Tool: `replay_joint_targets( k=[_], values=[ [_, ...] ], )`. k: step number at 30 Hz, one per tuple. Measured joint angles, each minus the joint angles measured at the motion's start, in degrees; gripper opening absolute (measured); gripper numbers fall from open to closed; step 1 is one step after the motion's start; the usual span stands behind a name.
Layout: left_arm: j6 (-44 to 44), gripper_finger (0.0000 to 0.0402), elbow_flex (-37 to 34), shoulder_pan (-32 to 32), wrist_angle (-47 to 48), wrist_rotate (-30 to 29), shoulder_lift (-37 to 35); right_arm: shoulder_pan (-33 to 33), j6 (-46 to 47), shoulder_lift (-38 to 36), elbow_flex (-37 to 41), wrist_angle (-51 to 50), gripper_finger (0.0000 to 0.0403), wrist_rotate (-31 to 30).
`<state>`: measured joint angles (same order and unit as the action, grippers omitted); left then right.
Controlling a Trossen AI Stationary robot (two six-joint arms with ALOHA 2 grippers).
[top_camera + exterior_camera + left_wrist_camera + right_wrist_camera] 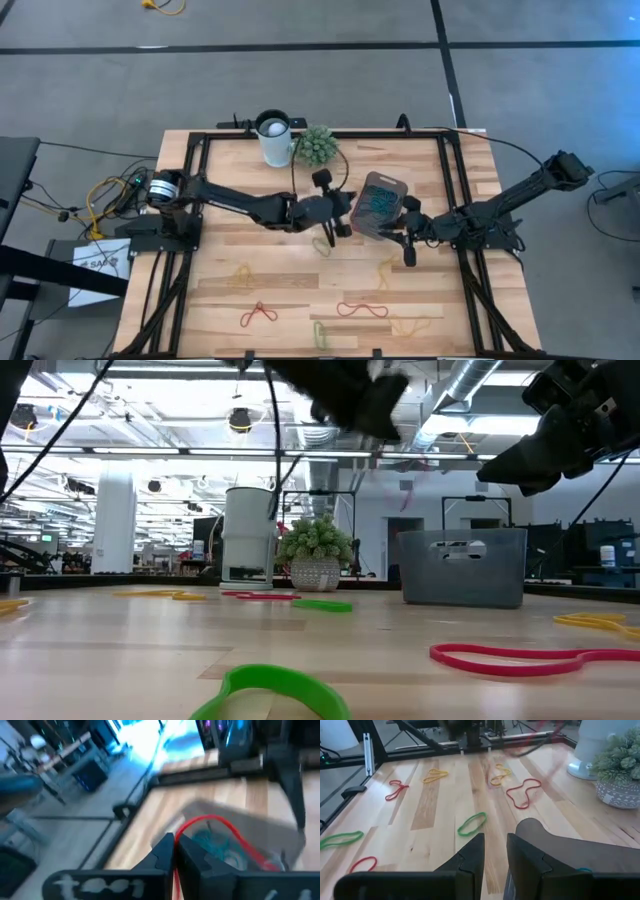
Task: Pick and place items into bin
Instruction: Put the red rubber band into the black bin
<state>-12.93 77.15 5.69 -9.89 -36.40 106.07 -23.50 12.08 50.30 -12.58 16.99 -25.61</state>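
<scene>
A grey floor (300, 70) with black lines was seen around a wooden counter (240, 250). A white paper (90, 270) and a knot of yellow and black cables (100, 195) were seen on the floor by the counter's left side. The left arm was stretched across the counter toward the middle. The left end effector (345, 222) was pressed together on a red rubber band (220, 827), and it was held just beside the bin (380, 205), a little above it. A white cup (273, 138) and a green plant ball (317, 146) were set side by side at the far edge. The grey bin was placed near the middle, with blue-green bands (380, 203) seen inside it. The right end effector (408, 228) was held at the bin's right side with its fingers spread; what was between them could not be told. Loose bands were left lying on the near part of the counter: a yellow one (240, 276), a red one (257, 316), a green one (320, 335), another red one (362, 309) and more yellow ones (385, 272). In the low view, a big room with white pipes (470, 385) and lamps (240, 420) under the ceiling was seen behind the counter.
</scene>
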Motion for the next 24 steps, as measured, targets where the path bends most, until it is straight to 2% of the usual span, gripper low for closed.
replay_joint_targets(
  k=[3, 7, 9, 14, 18, 24],
  values=[
    [-1.4, 0.0000, 3.8, -0.6, -0.1, 3.5, -0.2, 0.0, 0.0, 0.0, 0.0, -0.3, 0.0077, 0.0],
    [2.5, 0.0000, 5.8, -2.4, -0.3, 16.3, -0.2, 0.0, 0.0, 0.0, 0.0, -0.1, 0.0077, 0.0],
    [5.1, 0.0000, 5.1, -3.4, 0.0, 20.9, -0.2, 0.0, 0.0, -0.5, 0.0, -0.3, 0.0077, 0.0],
    [7.2, 0.0000, 2.2, -5.6, 0.3, 22.1, -0.1, 0.0, -1.5, -3.2, 0.0, -0.1, 0.0077, -0.4],
    [8.9, 0.0000, -0.6, -6.8, -0.7, 23.1, -0.1, 0.0, -3.4, -5.3, 0.0, 2.0, 0.0077, -4.5],
    [10.5, 0.0000, -1.5, -7.7, -1.5, 25.3, 0.0, 0.0, -3.5, -5.6, 0.0, 2.8, 0.0077, -5.4]
  ],
)
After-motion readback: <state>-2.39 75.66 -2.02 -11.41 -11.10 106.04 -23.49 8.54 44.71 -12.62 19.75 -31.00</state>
